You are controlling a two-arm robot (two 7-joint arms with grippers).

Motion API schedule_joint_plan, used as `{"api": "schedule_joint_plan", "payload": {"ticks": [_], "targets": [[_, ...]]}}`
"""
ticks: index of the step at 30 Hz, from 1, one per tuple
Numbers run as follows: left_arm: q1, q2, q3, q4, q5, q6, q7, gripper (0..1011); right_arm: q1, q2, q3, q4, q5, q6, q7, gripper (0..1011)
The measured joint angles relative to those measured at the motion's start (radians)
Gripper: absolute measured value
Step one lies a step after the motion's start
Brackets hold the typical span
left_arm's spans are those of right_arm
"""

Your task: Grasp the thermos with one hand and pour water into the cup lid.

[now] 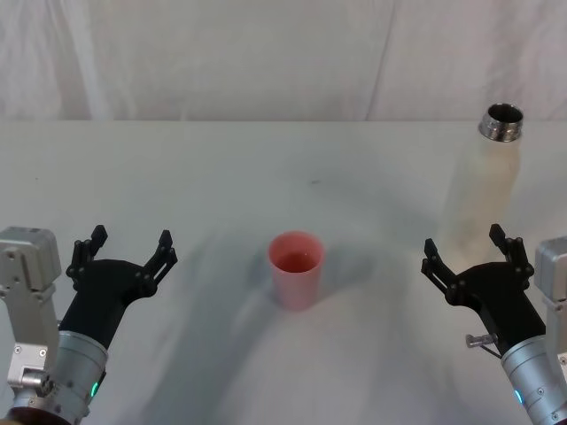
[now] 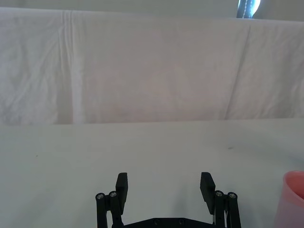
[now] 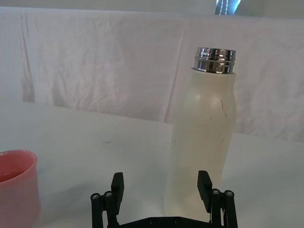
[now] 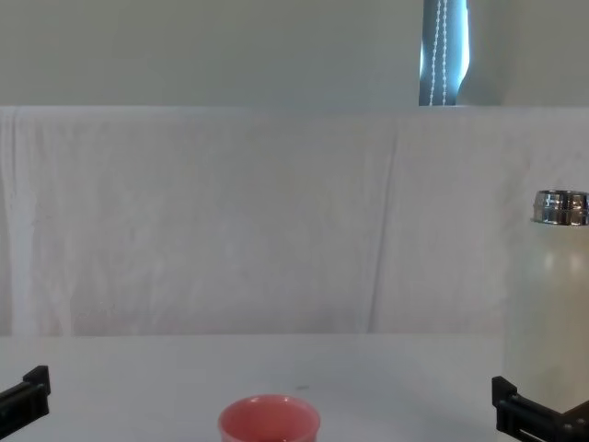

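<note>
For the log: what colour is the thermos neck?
Shiny silver steel, above the cream-white thermos body; the right wrist view shows it best.

Both arms matched: left gripper [image 1: 128, 248] and right gripper [image 1: 464, 245] had black two-finger linkage claws with silver pivot screws, black tapered wrists, silver-grey cylinder cuffs with a small teal light, and a grey block bolted outboard. Small metal thumbscrew on the right wrist.

A white tabletop [image 1: 221, 177], backed along its far edge by a white cloth [image 1: 266, 53], is occupied by an upright, uncapped thermos [image 1: 483, 181] near the far right corner and a pink cup lid [image 1: 296, 269] stood around the middle.
</note>
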Motion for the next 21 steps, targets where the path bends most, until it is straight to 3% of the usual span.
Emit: {"api": "schedule_joint_plan", "payload": {"ticks": [21], "targets": [[0.0,0.0,0.0,0.0,0.0,0.0,0.0,1001,0.0,0.0,0.0,0.0,0.0,0.0,0.0,1001]]}}
